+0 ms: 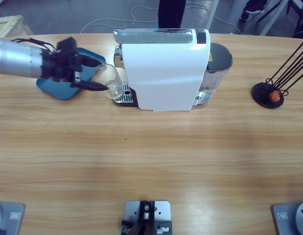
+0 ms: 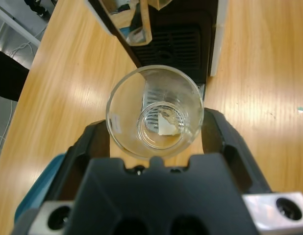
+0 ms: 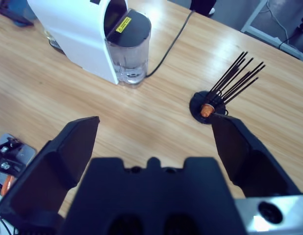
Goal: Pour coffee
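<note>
A clear empty glass [image 1: 111, 81] [image 2: 155, 110] is held between the jaws of my left gripper [image 1: 103, 77] [image 2: 155, 128], which is shut on its sides. The left wrist view looks straight down into the glass's mouth. The left arm comes in from the left edge and holds the glass right at the metal drip tray [image 1: 125, 93] of the white coffee machine [image 1: 166, 68] [image 2: 177, 34] [image 3: 75, 29], under its front. My right gripper [image 3: 154, 122] is open and holds nothing. It hangs above bare table and does not show in the high view.
A blue tray [image 1: 52, 89] [image 2: 31, 196] lies under the left wrist. The machine's water tank [image 1: 218, 63] [image 3: 128, 54] stands at its right end. A black wire capsule stand [image 1: 268, 93] [image 3: 209, 108] with an orange capsule [image 1: 275, 96] sits far right. A person stands behind the table.
</note>
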Controlling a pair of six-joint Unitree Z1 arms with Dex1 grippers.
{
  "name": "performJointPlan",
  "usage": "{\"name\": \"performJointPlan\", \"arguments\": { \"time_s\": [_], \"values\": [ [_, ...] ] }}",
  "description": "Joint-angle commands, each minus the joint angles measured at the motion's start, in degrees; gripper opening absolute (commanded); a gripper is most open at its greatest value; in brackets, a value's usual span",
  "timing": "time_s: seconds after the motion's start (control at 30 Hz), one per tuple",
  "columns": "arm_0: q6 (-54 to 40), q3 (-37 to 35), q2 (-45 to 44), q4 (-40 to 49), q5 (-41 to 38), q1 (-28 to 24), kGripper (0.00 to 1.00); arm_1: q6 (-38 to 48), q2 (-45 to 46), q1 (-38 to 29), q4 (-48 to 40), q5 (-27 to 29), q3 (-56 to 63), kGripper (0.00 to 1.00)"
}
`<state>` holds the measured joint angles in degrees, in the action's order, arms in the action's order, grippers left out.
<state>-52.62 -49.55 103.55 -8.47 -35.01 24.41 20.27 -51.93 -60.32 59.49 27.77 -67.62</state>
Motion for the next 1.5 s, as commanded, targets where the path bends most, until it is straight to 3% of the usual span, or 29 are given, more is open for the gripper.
{"name": "performJointPlan", "arguments": {
  "time_s": [0.03,0.4,0.43,0.47,0.5,0.53,0.7,0.77,0.8,1.03,1.27,1.4,1.5],
  "values": [
    [2.5,-2.3,6.0,-4.5,-1.0,2.9,0.000,-0.5,-1.5,-0.5,1.0,0.4,-0.4,1.000],
    [2.8,0.1,5.6,-4.5,-2.2,4.1,0.000,-0.3,-2.7,-0.5,-0.9,0.3,-0.5,1.000],
    [2.7,0.0,5.7,-4.5,-2.2,4.3,0.208,-0.3,-2.7,-0.5,-0.9,0.3,-0.5,1.000],
    [3.0,0.1,5.5,-4.5,-1.5,4.6,0.644,-0.3,-2.8,-0.5,-1.0,0.3,-0.5,1.000],
    [3.7,0.2,5.2,-4.5,-0.9,4.9,0.774,-0.3,-2.9,-0.5,-1.0,0.3,-0.6,1.000],
    [4.6,0.4,4.6,-4.5,-0.8,5.1,0.830,-0.3,-3.0,-0.5,-1.1,0.3,-0.6,1.000],
    [7.1,0.5,4.4,-4.5,-0.4,4.9,0.861,-0.3,-3.9,-0.5,-1.8,-0.2,-0.3,1.000],
    [7.2,0.5,4.7,-4.5,-1.9,4.7,0.978,-0.3,-4.0,-0.5,-2.0,-0.3,-0.1,1.000],
    [7.3,0.5,4.9,-4.5,-2.5,4.7,0.987,-0.3,-4.0,-0.5,-2.0,-0.3,-0.1,1.000],
    [7.3,1.2,2.6,-4.6,-2.8,2.6,0.986,-0.3,-4.0,-0.5,-2.1,-0.8,0.1,1.000],
    [8.0,5.1,-5.4,-4.5,-4.1,0.1,0.987,-0.3,-5.3,-0.5,-2.4,-0.8,-1.4,1.000],
    [9.4,10.2,-11.9,-4.5,-4.2,0.1,0.987,-0.3,-9.4,-0.5,-2.7,-1.0,-4.9,1.000],
    [10.7,14.6,-17.3,-4.0,-0.6,-0.2,0.987,1.3,-20.1,1.9,-0.4,-0.7,-15.2,1.000]
  ]
}}
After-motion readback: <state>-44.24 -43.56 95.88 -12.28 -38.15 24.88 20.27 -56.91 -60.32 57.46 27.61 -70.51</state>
